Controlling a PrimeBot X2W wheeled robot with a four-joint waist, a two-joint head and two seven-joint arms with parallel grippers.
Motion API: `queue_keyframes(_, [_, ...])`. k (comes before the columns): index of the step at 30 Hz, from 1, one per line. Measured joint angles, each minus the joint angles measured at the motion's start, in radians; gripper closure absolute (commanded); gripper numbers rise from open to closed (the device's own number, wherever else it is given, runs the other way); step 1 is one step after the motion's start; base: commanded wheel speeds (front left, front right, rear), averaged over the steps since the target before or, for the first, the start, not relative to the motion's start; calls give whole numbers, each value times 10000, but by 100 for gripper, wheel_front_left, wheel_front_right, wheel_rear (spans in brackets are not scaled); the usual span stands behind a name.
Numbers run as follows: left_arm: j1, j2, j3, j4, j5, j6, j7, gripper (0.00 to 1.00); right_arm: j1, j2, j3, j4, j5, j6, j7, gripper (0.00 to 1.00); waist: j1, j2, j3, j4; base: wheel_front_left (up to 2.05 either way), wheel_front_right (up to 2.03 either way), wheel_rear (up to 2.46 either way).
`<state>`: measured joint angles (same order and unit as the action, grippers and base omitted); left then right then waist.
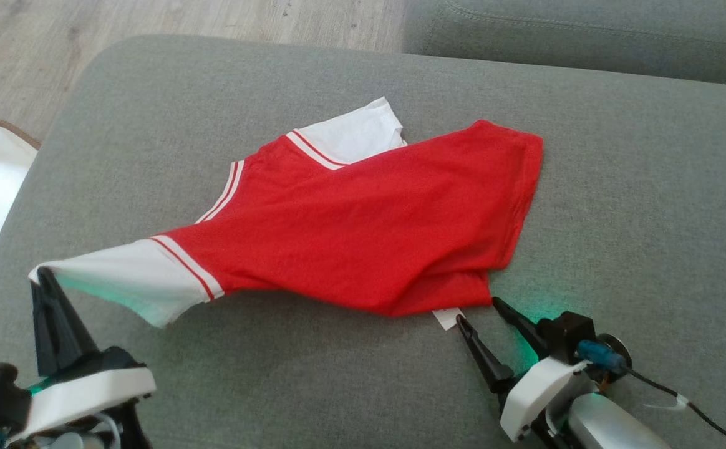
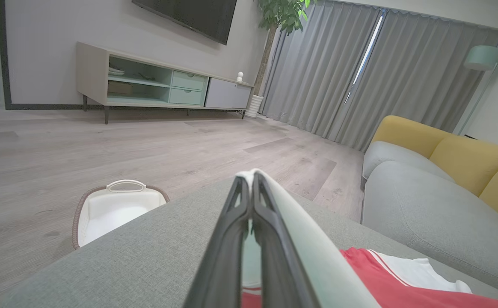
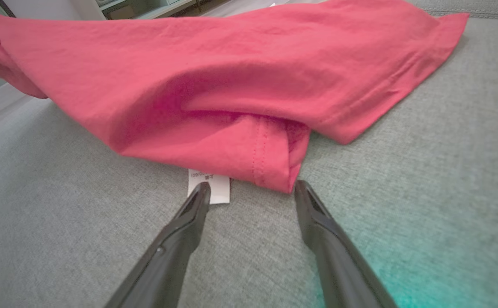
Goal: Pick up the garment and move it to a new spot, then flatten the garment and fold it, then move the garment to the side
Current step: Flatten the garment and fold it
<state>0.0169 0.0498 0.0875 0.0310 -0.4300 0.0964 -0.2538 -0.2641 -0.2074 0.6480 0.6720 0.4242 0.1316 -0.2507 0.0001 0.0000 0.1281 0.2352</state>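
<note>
Garment [image 1: 350,231] — red jersey, white striped sleeves — rumpled on grey fabric cushion [image 1: 619,187]; left gripper [image 1: 42,273] clenched on sleeve tip, right gripper [image 1: 479,310] spread at hem. Flattening seemingly underway; folding, side-move outstanding.

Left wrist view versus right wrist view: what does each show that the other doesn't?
Left wrist, not right: the left gripper shut on the white sleeve, and a white basket on the floor. Right wrist, not left: the right gripper, fingers apart, at the red hem beside a white label. Both: the red garment on the grey cushion.
</note>
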Motion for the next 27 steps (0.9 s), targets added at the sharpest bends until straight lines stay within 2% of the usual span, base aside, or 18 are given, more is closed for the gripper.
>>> queue_keyframes(6, [-154,-15,-136,0,0,-2,0,100,-273,21,17,205,-33,0,-2,0,-1,0,110,56,0,0,0])
queue_keyframes(7, [-200,-21,-176,0,0,-6,0,100,-343,35,0,228,-35,0,-2,11,-1,0,135,62,0,0,0])
queue_keyframes(8, [-231,-31,-196,0,0,-6,0,100,-390,44,-35,236,-54,0,-2,61,-1,0,162,68,0,0,0])
queue_keyframes(9, [-257,-35,-199,6,0,-6,0,100,-432,46,-35,272,-125,0,-2,100,0,0,187,73,0,0,0])
queue_keyframes(15, [-352,-38,-226,59,0,-31,-2,100,-597,73,52,493,-174,0,-2,100,0,0,211,16,0,0,0])
queue_keyframes(17, [-371,-40,-244,58,-2,-169,-2,100,-579,77,-98,316,-194,0,0,100,0,0,155,-81,0,0,0])
queue_keyframes(22, [-724,-35,-299,-136,-186,-709,-4,100,-513,-104,-1162,-1170,-316,0,0,100,-1,0,-161,-473,0,0,0])
queue_keyframes(27, [-1635,226,-539,-732,-677,-1333,525,100,-222,-838,-2516,-2708,-424,0,0,100,-1,0,-784,-992,0,0,0])
